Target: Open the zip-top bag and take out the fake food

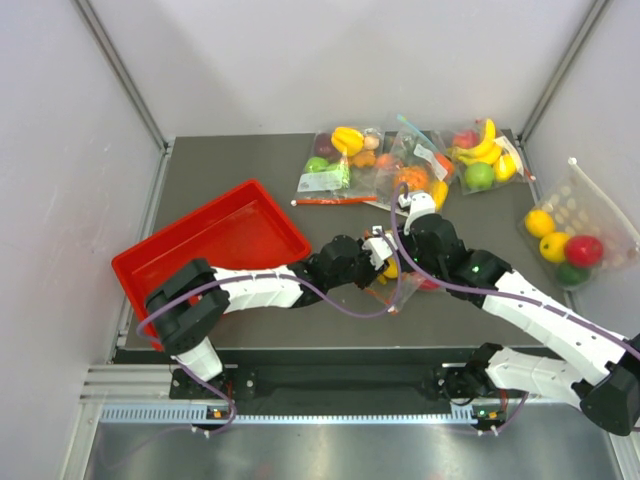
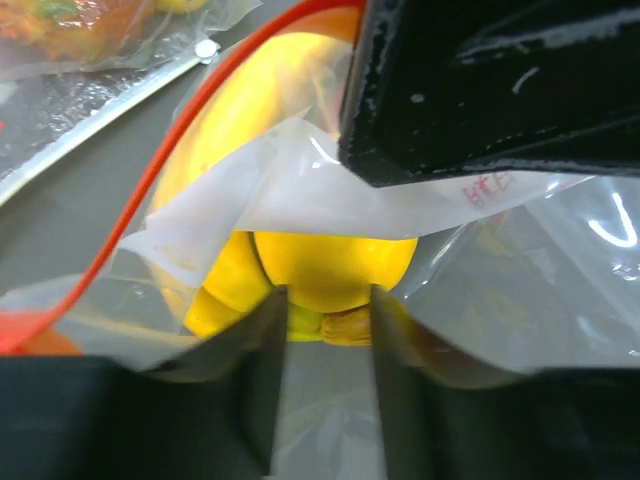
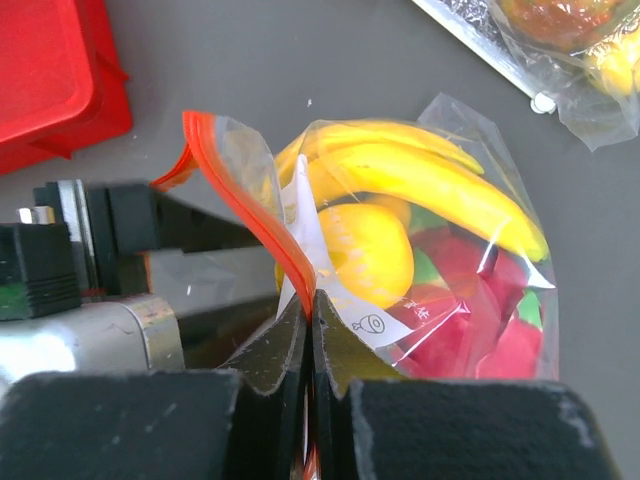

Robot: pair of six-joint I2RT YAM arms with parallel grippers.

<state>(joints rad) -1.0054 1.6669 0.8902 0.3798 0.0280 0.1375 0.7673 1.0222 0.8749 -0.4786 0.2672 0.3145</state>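
The zip-top bag (image 3: 480, 215) is found on the dark table (image 1: 230, 165), in the middle, between the two claws. Through its clear film a curved yellow banana (image 3: 420, 175), a small rounded yellow-orange fruit (image 3: 375, 250) and a pink-red dragon fruit (image 3: 470, 325) are seen inside. The red-orange zip strip (image 3: 250, 215) is raised in a loop at the mouth.

The bag's edge beside the strip is pinched by the right gripper (image 3: 311, 310), whose fingers are pressed together on the plastic, with the fruits just beyond their tips. From the opposite side, the left gripper (image 2: 328, 330) is pushed up against the bag. A narrow gap is seen between its fingers, with film across it and the rounded fruit just ahead; whether the film is gripped cannot be told.

A red tray (image 1: 200, 240) is placed to the left, and other filled clear bags (image 1: 340, 165) are lined along the far edge.
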